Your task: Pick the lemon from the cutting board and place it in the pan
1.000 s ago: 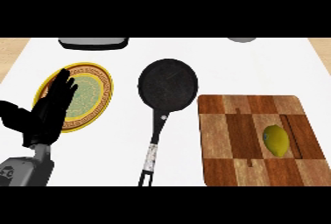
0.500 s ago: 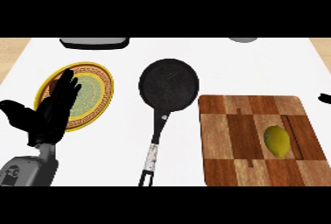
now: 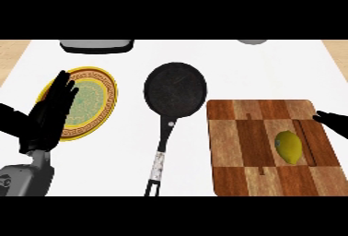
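Observation:
A yellow lemon point(image 3: 289, 146) lies on the right half of the chequered wooden cutting board point(image 3: 248, 156). The black pan point(image 3: 175, 89) sits left of the board, its long handle pointing toward me. My right hand point(image 3: 334, 121) comes in at the right edge, just above and right of the lemon, not touching it; only a small dark part shows. My left hand point(image 3: 44, 117) stands open with fingers up at the left, in front of the plate.
A yellow plate with a patterned rim point(image 3: 92, 101) lies at the left, partly behind my left hand. A grey container point(image 3: 95, 45) and another grey object point(image 3: 253, 41) sit at the counter's far edge.
My right hand has come into view at the right edge and moved inward over the board's corner. The left hand has shifted slightly. The lemon has not moved.

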